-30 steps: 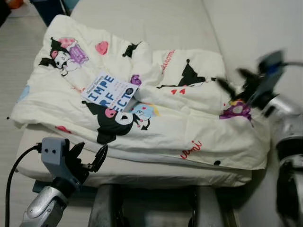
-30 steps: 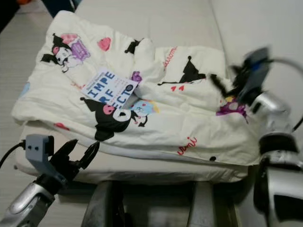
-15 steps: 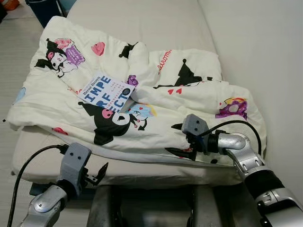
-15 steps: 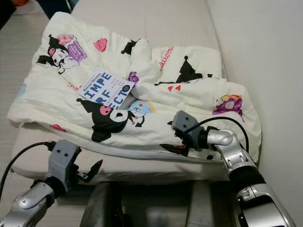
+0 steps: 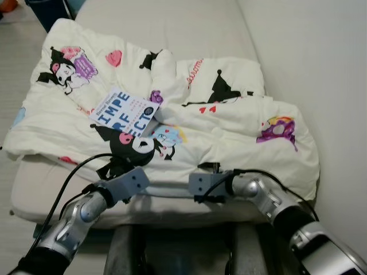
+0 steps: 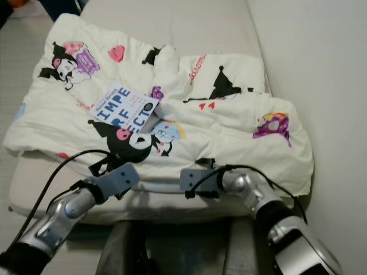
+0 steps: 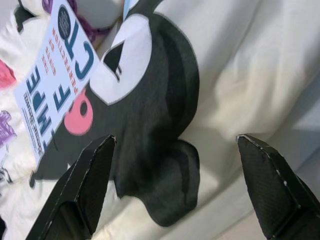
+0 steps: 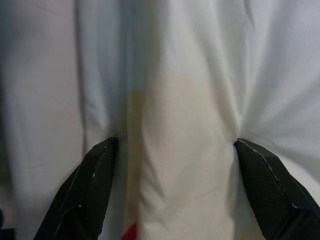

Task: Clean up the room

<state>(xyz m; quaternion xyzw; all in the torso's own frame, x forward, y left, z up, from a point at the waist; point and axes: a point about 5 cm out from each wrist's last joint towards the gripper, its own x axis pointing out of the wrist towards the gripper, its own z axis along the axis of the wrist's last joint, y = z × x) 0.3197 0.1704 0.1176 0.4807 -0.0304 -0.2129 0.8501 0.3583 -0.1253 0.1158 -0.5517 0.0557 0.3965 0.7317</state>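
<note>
Tidying is barely starting: the blanket (image 5: pixel 172 114) is lying rumpled across the bed (image 5: pixel 172 28), a book (image 5: pixel 125 113) (cover up) resting on it — both hands, left hand (image 7: pixel 175 165) and right hand (image 8: pixel 172 170), are spreading wide at its near edge.

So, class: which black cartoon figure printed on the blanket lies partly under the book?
The big one near the blanket's front edge; the book's lower corner overlaps it.
</note>
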